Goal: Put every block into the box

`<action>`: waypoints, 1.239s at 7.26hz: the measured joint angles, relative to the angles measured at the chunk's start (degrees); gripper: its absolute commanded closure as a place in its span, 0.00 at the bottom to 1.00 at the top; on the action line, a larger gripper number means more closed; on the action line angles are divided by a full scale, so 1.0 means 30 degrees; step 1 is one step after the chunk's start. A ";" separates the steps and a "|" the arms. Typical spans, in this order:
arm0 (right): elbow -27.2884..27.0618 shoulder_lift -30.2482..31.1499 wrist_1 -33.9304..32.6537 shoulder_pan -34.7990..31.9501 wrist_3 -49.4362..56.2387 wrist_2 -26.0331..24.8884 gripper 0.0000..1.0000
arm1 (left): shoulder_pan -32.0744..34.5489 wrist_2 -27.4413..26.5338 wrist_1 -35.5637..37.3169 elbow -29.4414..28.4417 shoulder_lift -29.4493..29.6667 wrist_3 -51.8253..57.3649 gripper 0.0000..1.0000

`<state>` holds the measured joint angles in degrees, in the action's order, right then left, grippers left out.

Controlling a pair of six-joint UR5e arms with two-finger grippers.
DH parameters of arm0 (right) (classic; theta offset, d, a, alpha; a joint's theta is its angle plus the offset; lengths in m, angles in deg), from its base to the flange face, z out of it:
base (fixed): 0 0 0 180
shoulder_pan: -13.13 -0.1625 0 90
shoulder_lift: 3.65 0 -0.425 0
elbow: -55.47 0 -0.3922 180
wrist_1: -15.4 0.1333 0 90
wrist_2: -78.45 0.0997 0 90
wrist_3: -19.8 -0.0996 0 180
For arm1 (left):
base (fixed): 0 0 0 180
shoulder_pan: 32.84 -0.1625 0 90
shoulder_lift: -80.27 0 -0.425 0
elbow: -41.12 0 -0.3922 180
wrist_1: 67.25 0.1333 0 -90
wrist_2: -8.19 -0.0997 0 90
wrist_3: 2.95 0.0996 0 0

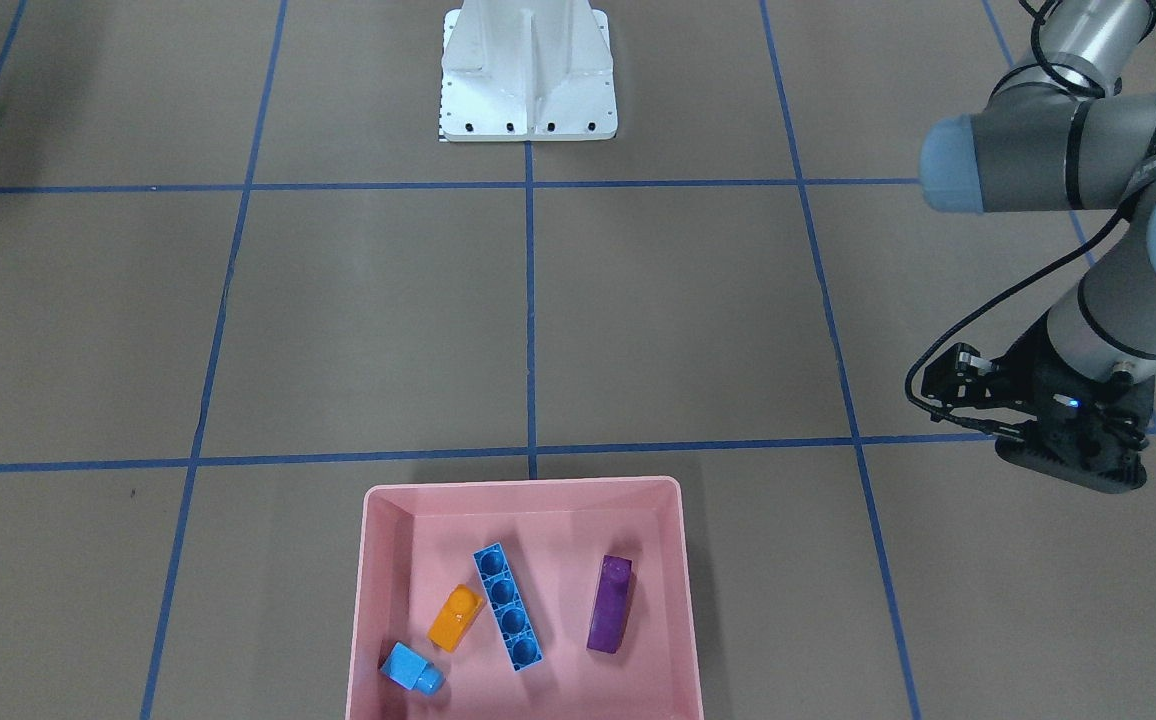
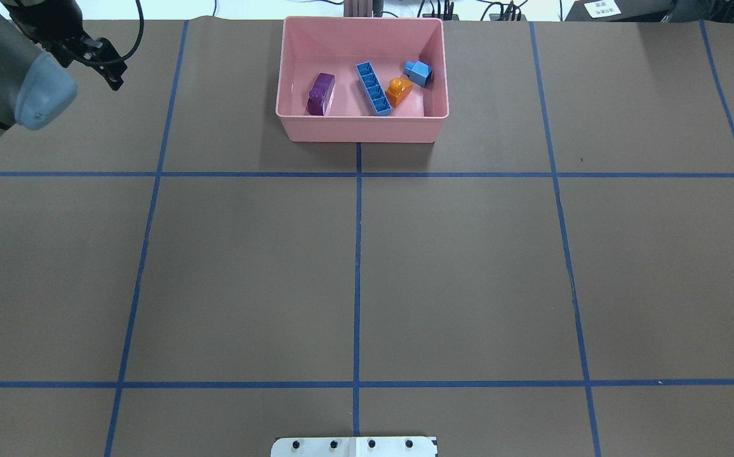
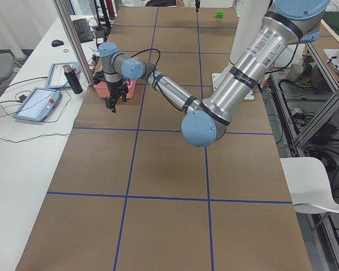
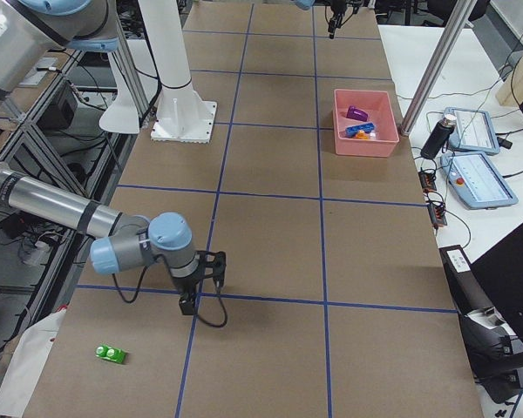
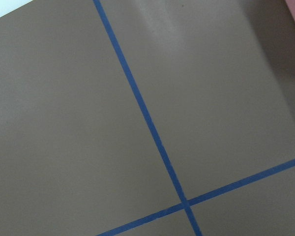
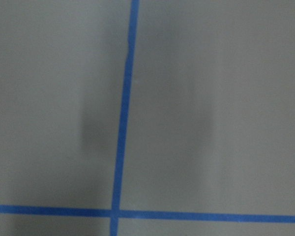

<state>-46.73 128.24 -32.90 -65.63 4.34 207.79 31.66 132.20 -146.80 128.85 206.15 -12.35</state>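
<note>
The left arm (image 3: 246, 65) reaches far forward and out to its own side. Its forearm stretches out low and its wrist is bent, so the left claw (image 2: 110, 63) points down, fingers apart and holding nothing. The right arm (image 4: 48, 207) lies low and nearly level. The right claw (image 4: 189, 303) points straight down, its fingers apart.

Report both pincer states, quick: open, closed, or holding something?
Left pincer: open, holding nothing.
Right pincer: open, holding nothing.
</note>
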 measured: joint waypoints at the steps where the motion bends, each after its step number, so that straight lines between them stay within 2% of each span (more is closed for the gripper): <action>1: 0.2309 0.0669 0.2423 -0.0697 -0.0001 0.0912 0.00 | 0.0012 -0.0007 -0.0024 0.0060 -0.0121 0.0060 0.00; 3: 0.5992 0.1403 0.5841 -0.1250 0.0068 0.1439 0.00 | 0.0008 0.0001 -0.0053 0.0260 -0.0352 0.0035 0.00; 5: 0.8290 0.1553 0.7862 -0.1328 0.0377 0.1127 0.00 | 0.0003 0.0011 -0.0069 0.0469 -0.0486 -0.0091 0.00; 6: 0.8754 0.1555 0.8189 -0.1336 0.0684 0.0850 0.07 | 0.0004 0.0022 -0.0065 0.0521 -0.0516 -0.0147 0.00; 7: 0.9096 0.1519 0.8320 -0.1360 0.0889 0.0664 0.32 | 0.0003 0.0029 -0.0067 0.0548 -0.0525 -0.0181 0.00; 8: 0.9310 0.1456 0.8362 -0.1379 0.0913 0.0591 0.41 | 0.0003 0.0031 -0.0077 0.0565 -0.0532 -0.0195 0.00; 9: 0.9456 0.1376 0.8361 -0.1389 0.0844 0.0587 0.42 | 0.0003 0.0033 -0.0078 0.0604 -0.0533 -0.0202 0.00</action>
<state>-18.37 132.36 -7.82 -69.80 6.87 209.55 31.67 132.29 -147.03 130.66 204.55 -12.96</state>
